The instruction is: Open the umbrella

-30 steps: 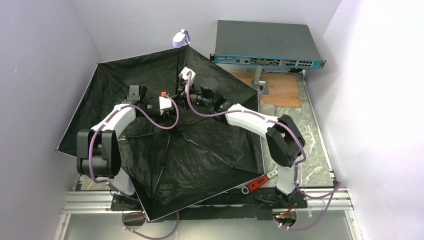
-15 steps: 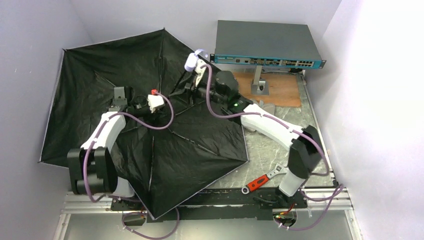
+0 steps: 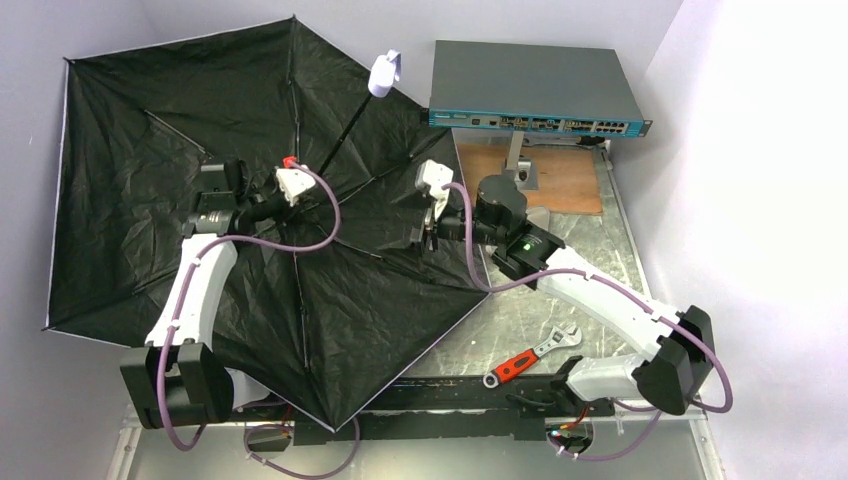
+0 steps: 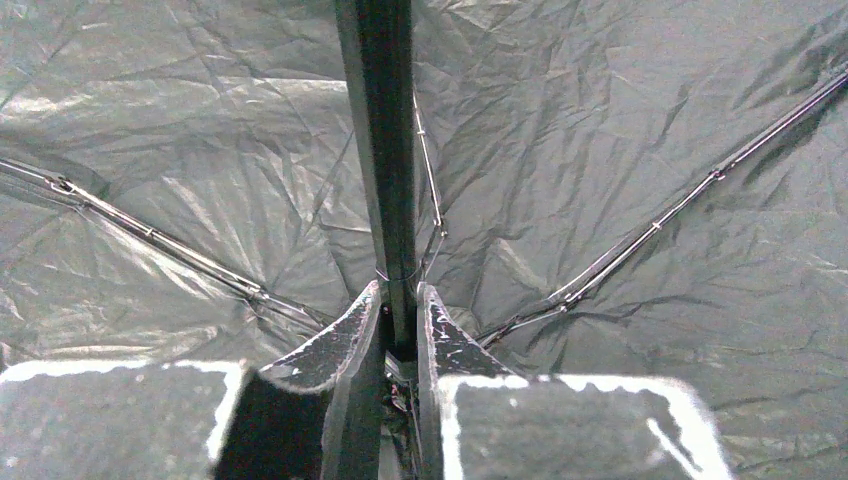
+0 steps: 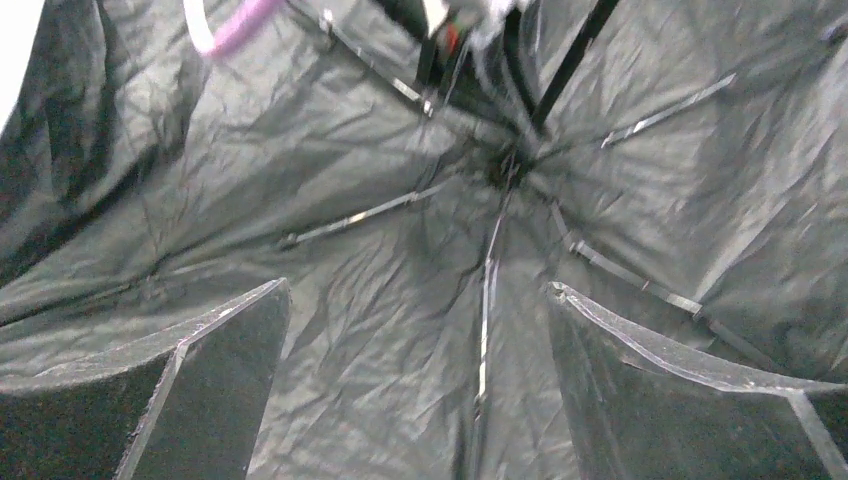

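Top view: the open umbrella (image 3: 150,200), black lining toward the camera, fills the left half of the frame and hides the table (image 3: 610,270) there. Its handle (image 3: 384,75) points to upper centre. The left gripper (image 4: 398,318) is clenched on the shaft (image 4: 380,140) near the ribs' hub. The right gripper (image 5: 420,380) is spread wide and grasps nothing, facing the lining. At right lie a box (image 3: 535,85), a board (image 3: 565,180) and a wrench (image 3: 525,360).

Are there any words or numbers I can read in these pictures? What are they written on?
No text can be read here.
The teal box has tiny marks along its front strip, too small to read.
The umbrella shows no writing.
The wrench shows none either.
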{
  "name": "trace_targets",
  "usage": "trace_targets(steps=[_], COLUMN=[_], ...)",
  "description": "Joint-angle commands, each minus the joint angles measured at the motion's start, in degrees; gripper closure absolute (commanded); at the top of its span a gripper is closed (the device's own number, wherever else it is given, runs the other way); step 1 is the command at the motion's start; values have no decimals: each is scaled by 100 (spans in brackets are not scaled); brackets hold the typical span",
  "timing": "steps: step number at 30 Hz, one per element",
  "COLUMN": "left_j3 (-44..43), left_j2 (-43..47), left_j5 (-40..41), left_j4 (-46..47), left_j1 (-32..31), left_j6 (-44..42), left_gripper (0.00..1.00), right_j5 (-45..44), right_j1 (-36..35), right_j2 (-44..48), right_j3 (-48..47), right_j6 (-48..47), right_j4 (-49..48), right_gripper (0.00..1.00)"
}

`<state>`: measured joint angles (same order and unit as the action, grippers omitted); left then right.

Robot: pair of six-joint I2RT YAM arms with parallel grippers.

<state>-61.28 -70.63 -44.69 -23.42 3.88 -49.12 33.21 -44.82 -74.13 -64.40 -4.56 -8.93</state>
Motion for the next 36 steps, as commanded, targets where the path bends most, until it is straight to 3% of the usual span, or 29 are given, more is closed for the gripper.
trace_targets(steps=[1, 7, 15, 22, 25, 30, 36], left_j3=[-476, -478, -839, -594, -375, -435, -478], left_j2=[282, 708, 1341, 1560, 1645, 1638, 1576], left_j5=[-62, 404, 1106, 1311, 1443, 1642, 1856], left_j4=[253, 468, 15, -93, 76, 193, 446], left_j1=[22, 25, 25, 18, 16, 16, 16], left_j6=[44, -985, -3779, -4944, -5446, -5920, -6552], left_gripper=[100, 100, 100, 100, 100, 100, 100], right_j5=[-142, -237, -44, 494, 1041, 1240, 964], right_j1=[54, 978, 1579, 1573, 1548, 1159, 271], right_j2=[284, 573, 596, -683, -1327, -2073, -2568], right_j3=[182, -117, -1130, -3385, -4377, -5561, -6015], right_j6=[-184, 1039, 1707, 2221, 2024, 1450, 557], right_j4=[776, 1795, 2726, 3780, 4671, 6069, 7231], right_gripper=[1, 1, 0, 1, 4, 6, 7])
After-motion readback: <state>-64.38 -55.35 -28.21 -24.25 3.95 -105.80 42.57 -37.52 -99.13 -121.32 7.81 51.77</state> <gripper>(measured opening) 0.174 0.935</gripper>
